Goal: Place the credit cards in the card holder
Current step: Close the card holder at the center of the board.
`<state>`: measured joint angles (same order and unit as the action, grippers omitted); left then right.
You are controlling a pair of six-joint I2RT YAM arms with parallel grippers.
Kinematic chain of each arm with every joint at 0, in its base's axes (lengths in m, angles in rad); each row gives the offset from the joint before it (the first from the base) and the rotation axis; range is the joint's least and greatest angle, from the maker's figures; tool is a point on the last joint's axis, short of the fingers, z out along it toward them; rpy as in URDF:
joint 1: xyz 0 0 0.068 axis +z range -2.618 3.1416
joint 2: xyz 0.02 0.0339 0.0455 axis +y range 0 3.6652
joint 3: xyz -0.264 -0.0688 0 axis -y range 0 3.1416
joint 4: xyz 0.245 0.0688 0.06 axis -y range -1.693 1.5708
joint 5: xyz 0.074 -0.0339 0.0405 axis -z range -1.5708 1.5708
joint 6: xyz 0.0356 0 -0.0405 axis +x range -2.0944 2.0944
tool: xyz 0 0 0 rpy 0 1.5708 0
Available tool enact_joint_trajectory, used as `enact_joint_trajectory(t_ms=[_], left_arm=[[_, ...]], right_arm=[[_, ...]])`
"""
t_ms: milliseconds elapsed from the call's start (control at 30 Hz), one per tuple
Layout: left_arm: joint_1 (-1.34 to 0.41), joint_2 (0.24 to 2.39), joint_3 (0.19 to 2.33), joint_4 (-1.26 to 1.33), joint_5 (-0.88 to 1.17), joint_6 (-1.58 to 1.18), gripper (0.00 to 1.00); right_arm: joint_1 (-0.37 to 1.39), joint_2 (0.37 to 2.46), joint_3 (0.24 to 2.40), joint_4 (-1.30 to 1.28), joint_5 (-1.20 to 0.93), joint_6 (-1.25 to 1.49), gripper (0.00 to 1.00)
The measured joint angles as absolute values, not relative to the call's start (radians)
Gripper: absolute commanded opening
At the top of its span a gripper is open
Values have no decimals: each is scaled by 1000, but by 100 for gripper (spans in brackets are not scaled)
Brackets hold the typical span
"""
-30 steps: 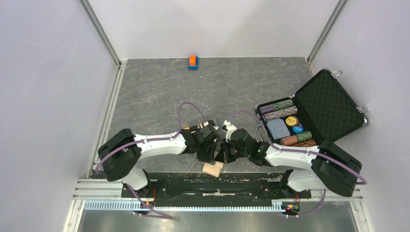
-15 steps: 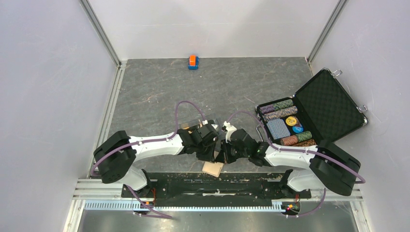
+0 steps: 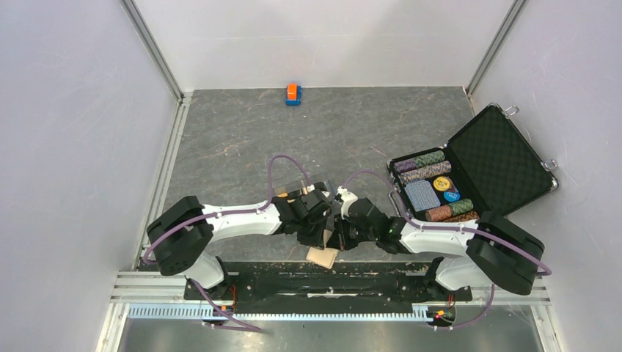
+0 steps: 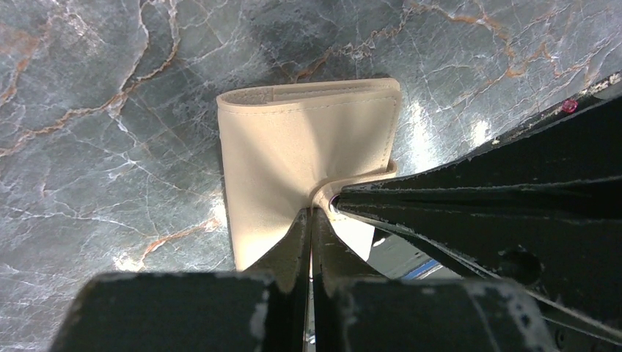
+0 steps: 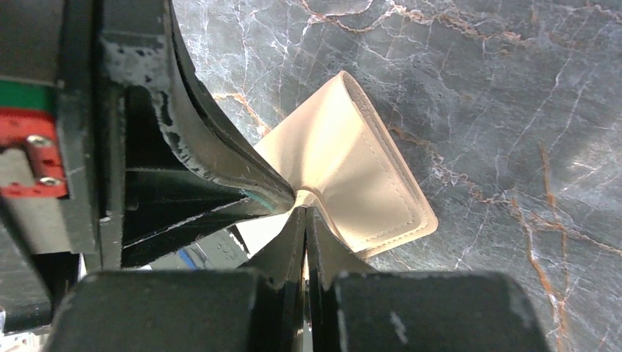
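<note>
Tan card holder, flaps splayed; L pincer, R pincer clamped on it

Marble tbl; chip case; block

**Front-centre is jammed, plenty of room everywhere else**

Both arms meet nose to nose at the near middle of the table. The left gripper and right gripper are pinched tight on the same edge of the card holder, tips right against each other, so nothing slips between them. The holder pokes out toward the black base rail, which leaves that side cramped. On the right, the open poker case, lid up, sits just beyond the right arm's elbow and blocks a swing out that way. Far side and left are bare tabletop, with only a small orange-and-blue block by the back wall.
</note>
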<state>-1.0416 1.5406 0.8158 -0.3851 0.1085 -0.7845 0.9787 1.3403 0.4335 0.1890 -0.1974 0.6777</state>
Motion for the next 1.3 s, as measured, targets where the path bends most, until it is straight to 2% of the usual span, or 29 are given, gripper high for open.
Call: enact_joint_trajectory(t_ms=[367, 667, 1133, 1167, 1267, 1300], left_arm=[[-1034, 1547, 816, -387, 118, -785, 2], [-1034, 1546, 816, -383, 125, -785, 2], [-1036, 1474, 815, -361, 103, -785, 2], [-1036, 1472, 813, -356, 104, -785, 3], [-1036, 1472, 802, -340, 112, -785, 29], [-1036, 1472, 797, -333, 117, -790, 35]], right_arm=[[1038, 1399, 479, 193, -94, 645, 0], [1100, 1366, 469, 175, 25, 654, 0], [1116, 1299, 488, 26, 46, 642, 0], [1116, 1297, 488, 23, 46, 642, 0], [1116, 1290, 488, 14, 47, 642, 0], [1116, 1285, 488, 10, 47, 642, 0]])
